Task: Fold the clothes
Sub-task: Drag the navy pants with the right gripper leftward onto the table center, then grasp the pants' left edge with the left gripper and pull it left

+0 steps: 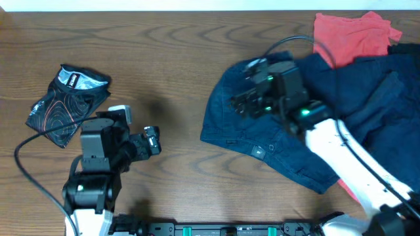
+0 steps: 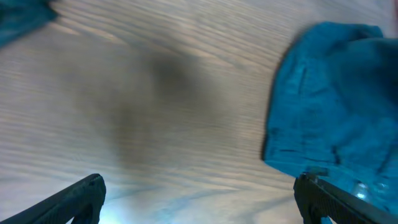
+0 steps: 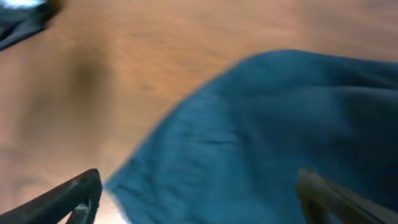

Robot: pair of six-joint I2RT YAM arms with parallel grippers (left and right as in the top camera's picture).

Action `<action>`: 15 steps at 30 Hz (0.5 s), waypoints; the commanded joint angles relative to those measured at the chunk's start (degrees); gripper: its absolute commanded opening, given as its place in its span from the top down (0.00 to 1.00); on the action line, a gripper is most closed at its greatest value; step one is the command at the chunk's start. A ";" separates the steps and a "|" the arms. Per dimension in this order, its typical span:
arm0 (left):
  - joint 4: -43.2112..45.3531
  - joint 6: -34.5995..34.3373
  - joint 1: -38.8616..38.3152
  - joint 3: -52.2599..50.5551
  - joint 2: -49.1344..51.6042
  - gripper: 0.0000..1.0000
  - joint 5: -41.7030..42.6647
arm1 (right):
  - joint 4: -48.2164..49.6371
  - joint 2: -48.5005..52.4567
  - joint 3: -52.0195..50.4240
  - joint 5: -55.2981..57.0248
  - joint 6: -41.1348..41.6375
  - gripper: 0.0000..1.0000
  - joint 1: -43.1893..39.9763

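Right gripper (image 1: 240,103) — jaws apart, held over denim (image 1: 275,147), likely for grasping | left gripper (image 1: 152,140) — jaws apart, kept clear.

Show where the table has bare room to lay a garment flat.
Bare tabletop lies between the black patterned folded garment and the dark blue denim garment, and along the far edge. Crowded right: denim, red cloth, right gripper.

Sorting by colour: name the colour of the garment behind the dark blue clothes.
The crumpled garment is coral red, clearest in the overhead view.
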 commanded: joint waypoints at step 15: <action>15.28 -21.75 -12.52 1.22 33.24 0.02 13.38 | -19.50 -10.14 0.15 6.84 2.78 0.01 -21.62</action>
